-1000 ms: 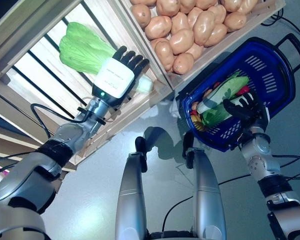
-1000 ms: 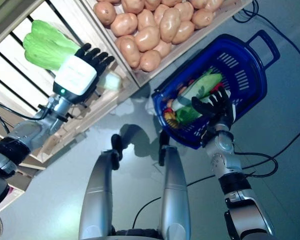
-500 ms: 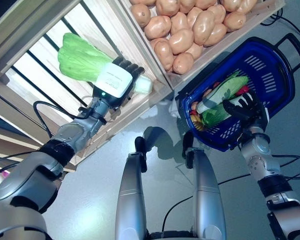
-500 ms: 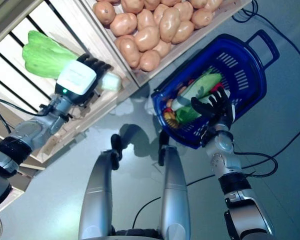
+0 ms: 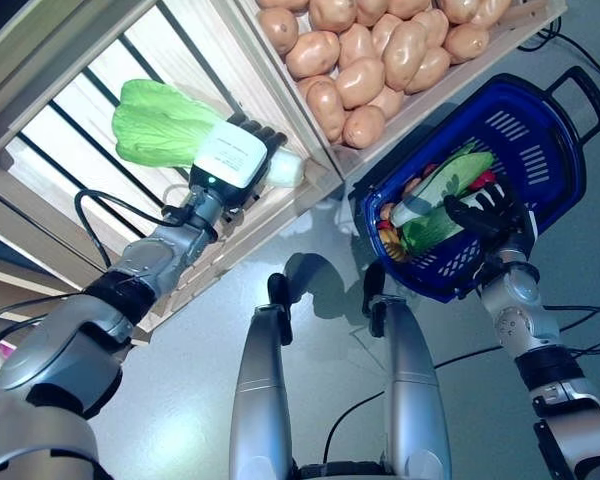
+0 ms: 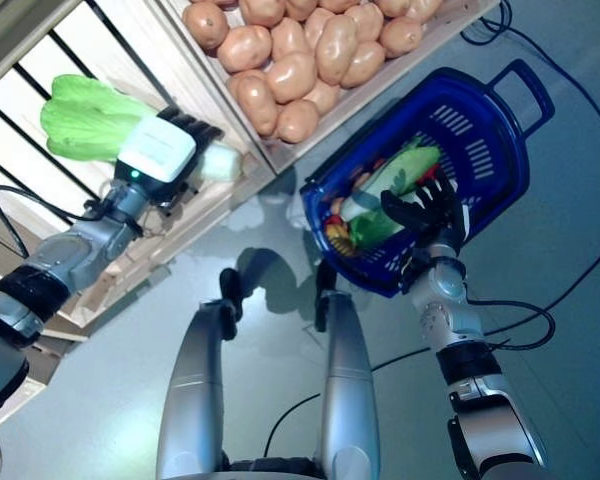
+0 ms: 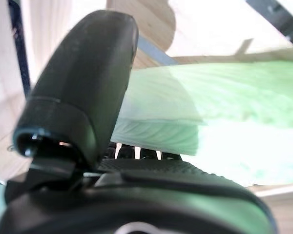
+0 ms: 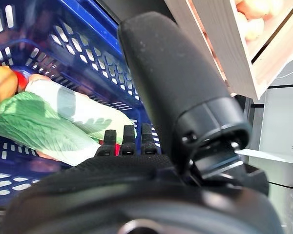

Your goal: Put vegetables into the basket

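A green leafy cabbage [image 5: 155,125] with a white stalk end [image 5: 285,170] lies on the slatted wooden shelf [image 5: 70,140] at the upper left. My left hand [image 5: 232,155] lies over its stalk with the fingers open. In the left wrist view the thumb [image 7: 83,87] stands beside the green leaf [image 7: 224,107]. My right hand [image 5: 485,215] is inside the blue basket [image 5: 540,130] at the right, fingers open. Inside the basket lie two more cabbages and some red and orange items.
A wooden crate full of potatoes [image 5: 380,50] stands at the top, between the shelf and the basket. The crate's corner [image 5: 335,170] sits just left of the basket's rim. The basket's black handle [image 5: 590,95] points to the far right. Grey floor lies below.
My left hand went down a little over the cabbage stalk, and the cabbage shifted slightly left. The right hand and the basket stayed put.
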`<state>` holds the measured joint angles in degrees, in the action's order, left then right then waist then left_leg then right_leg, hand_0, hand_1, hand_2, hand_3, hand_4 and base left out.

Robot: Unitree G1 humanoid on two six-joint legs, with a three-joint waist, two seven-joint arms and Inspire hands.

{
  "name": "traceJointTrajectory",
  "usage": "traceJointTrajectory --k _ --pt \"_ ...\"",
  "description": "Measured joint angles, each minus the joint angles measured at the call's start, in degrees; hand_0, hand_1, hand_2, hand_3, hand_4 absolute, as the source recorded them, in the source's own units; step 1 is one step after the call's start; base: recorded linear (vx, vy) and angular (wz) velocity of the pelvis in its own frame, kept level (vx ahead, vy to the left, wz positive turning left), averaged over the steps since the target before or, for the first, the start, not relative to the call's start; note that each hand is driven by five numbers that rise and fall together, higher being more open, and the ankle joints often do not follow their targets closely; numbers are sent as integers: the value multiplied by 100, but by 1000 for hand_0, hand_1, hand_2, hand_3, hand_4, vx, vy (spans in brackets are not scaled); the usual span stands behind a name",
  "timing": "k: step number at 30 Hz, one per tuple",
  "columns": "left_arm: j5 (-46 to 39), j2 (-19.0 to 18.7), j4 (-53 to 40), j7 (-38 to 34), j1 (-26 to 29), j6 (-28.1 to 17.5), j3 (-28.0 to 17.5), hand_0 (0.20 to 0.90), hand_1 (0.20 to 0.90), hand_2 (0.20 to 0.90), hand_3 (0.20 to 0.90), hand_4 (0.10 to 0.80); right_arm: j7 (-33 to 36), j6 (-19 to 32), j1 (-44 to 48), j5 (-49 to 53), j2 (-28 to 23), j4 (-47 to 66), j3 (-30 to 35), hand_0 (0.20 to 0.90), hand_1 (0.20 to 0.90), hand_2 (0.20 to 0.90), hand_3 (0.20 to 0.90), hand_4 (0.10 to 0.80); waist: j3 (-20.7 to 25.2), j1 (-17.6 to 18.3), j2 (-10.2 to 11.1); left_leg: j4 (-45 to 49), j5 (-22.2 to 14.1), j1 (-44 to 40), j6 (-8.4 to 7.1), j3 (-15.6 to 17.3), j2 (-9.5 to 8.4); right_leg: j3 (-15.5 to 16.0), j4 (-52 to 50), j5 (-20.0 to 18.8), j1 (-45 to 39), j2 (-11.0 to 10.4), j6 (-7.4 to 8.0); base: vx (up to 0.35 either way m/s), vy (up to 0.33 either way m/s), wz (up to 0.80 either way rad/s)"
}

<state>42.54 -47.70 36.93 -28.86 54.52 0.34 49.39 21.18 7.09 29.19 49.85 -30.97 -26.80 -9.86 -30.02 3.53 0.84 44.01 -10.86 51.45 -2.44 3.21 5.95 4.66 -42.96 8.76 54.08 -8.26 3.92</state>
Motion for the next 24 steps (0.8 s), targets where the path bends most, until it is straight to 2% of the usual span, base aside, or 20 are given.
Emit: traceJointTrajectory --k 4,8,9,11,15,21,24 --pt "-3 76 271 -479 -9 57 -25 900 900 900 900 800 0 0 -6 0 0 -8 0 900 900 900 900 800 1 24 9 14 -2 0 3 -4 5 1 -8 -6 -3 4 -7 0 0 0" --pt "1 356 594 -817 -19 57 -41 900 900 900 900 800 0 0 -11 -1 35 -31 -1 900 900 900 900 800 0 19 12 31 -2 10 3 -23 13 4 -12 -9 -3 22 -11 0 0 0" --pt "1 388 617 -824 -20 61 -42 799 799 799 799 733 0 0 -11 -1 40 -31 -1 900 900 900 900 800 -1 19 13 30 -2 12 3 -24 13 4 -11 -10 -3 22 -10 0 0 0" --pt "-3 485 699 -847 -23 74 -43 300 300 300 300 400 0 0 -5 -4 87 -32 -2 900 900 900 900 800 0 28 28 31 -2 12 3 -24 13 4 -8 -12 -3 24 -8 0 0 0" --pt "-9 669 817 -945 -37 150 -109 300 300 300 300 400 1 0 0 -15 152 -34 -20 900 900 900 900 800 -1 27 41 30 -2 13 4 -24 14 -3 8 -21 -9 34 2 0 0 0" --pt "-49 681 919 -1020 -49 159 -142 300 300 300 300 400 2 -5 86 -222 211 -106 -20 900 900 900 900 800 -1 38 52 29 -3 7 6 -22 32 -13 98 -92 -42 69 16 1 -3 -3" --pt "-332 700 919 -1031 -72 163 -146 300 300 300 300 400 2 -20 85 -225 260 -120 -30 900 900 900 900 800 2 37 98 35 -2 -10 7 -20 33 -16 98 -98 -57 71 16 0 0 0"
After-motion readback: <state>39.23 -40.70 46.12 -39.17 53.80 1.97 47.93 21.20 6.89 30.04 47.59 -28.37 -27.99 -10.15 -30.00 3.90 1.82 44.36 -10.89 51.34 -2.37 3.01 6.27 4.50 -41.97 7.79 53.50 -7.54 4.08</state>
